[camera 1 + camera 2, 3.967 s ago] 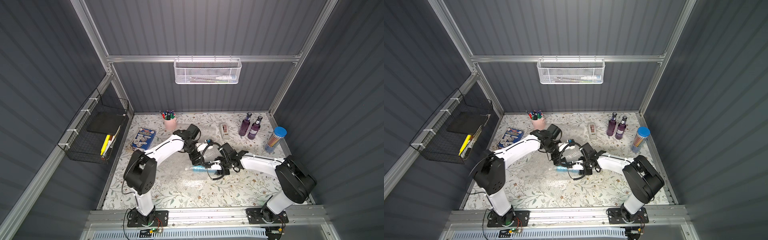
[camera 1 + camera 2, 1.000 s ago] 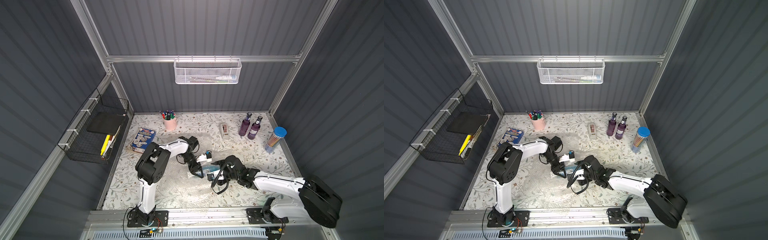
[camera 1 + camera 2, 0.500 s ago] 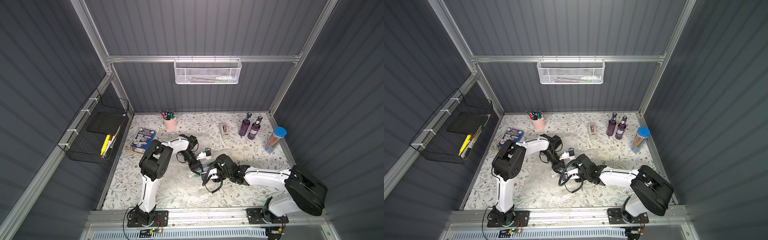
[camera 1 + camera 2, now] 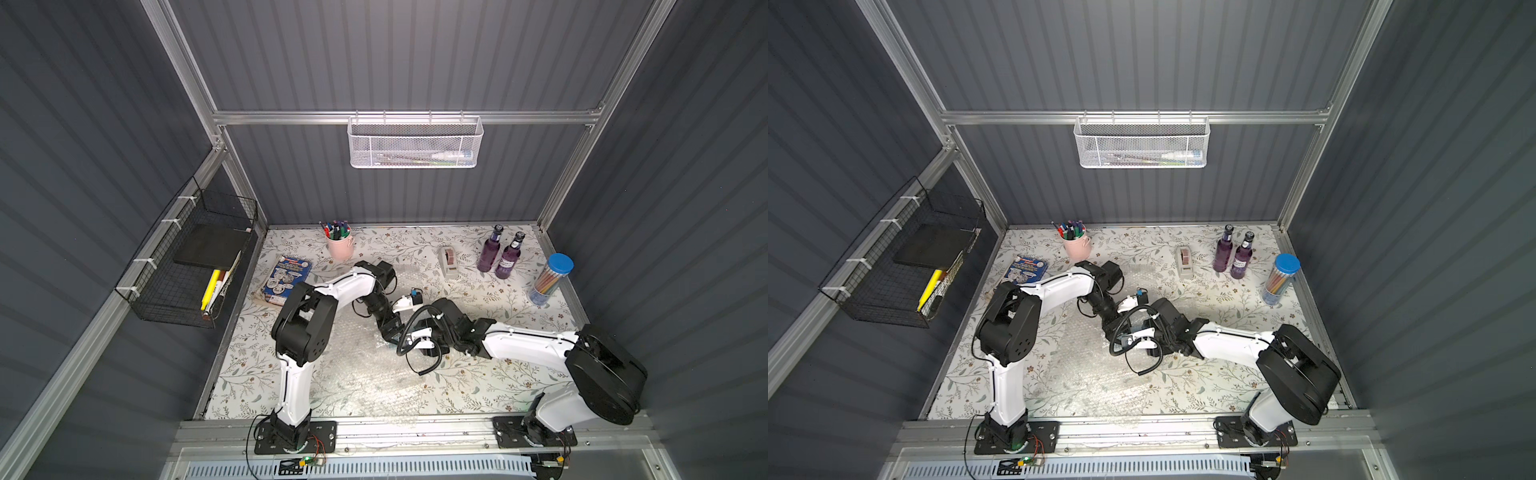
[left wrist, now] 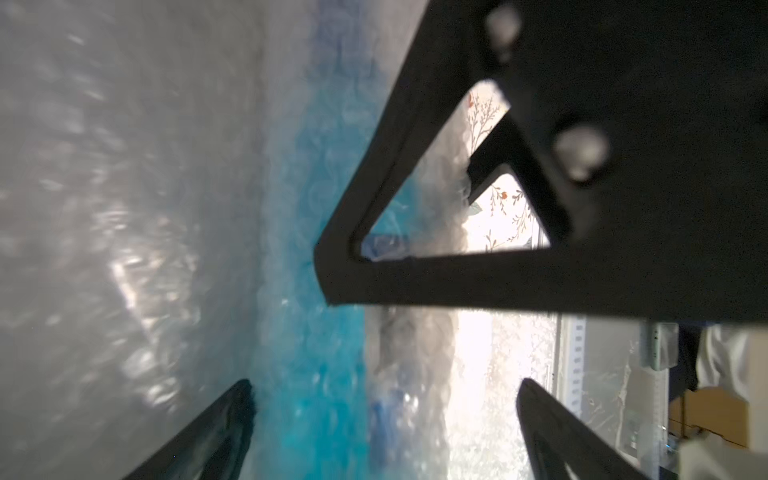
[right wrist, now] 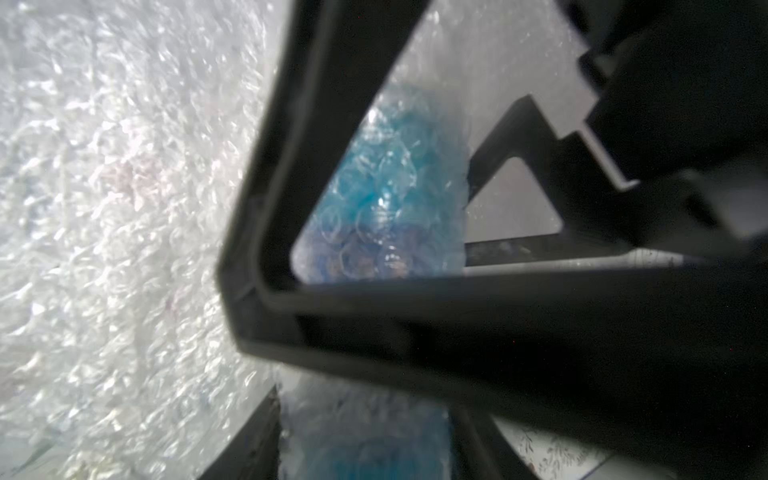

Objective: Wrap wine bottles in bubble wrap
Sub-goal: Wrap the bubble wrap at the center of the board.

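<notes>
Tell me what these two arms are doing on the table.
Both arms are working mid-table on the blue bottle, which is covered in bubble wrap. The right gripper looks closed around the wrapped bottle. The left gripper straddles it with jaws open, one finger clear of it. A purple bottle and a second purple bottle stand upright and unwrapped at the back, near the tape dispenser.

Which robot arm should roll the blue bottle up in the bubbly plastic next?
Probably the right. The right gripper has its jaws snug against both sides of the blue bottle inside the bubble wrap; the left gripper has its jaws wide open.
</notes>
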Tool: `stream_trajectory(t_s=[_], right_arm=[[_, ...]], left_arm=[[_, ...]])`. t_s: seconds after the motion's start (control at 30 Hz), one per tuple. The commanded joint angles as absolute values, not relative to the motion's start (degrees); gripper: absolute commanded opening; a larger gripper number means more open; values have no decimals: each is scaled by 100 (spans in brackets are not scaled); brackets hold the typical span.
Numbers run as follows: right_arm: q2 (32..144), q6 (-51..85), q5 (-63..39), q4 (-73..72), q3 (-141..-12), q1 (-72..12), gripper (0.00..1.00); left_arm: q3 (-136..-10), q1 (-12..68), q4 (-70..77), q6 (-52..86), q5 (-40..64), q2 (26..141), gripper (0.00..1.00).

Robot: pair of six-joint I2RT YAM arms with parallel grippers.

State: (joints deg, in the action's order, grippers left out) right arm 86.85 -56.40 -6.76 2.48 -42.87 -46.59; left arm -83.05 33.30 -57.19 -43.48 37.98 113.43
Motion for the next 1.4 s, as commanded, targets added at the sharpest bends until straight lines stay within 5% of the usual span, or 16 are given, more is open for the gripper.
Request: stream_trajectory(t_s=[0.0,0.2,0.47,0.7,0.87,1.37], right_arm=[[8914,-5318,-1356,1069,-4496,-4384,51],[9157,-5419,-2032,1787,-5023,-4061,53],[10039,-5588,-2796,3673,-6478,-3618,55],[10669,-5572,-3088,4748,-7380,-3478,58],[11036,-5507,-3176,5214,-7839,-3370,61],[11816,-5500,-3181,6003,-8653,-3208,59]], left_arm=[[-8204,3195,-5621,-4104,3303,10595,100],[-7619,3035,-5336,-3628,1835,9457,99],[-6072,3041,-4665,-3752,1539,7618,100],[-4315,3720,-2174,-4836,983,5858,99],[-4133,4446,-1526,-5044,384,6529,99],[-4041,4842,-169,-5634,282,8336,93]])
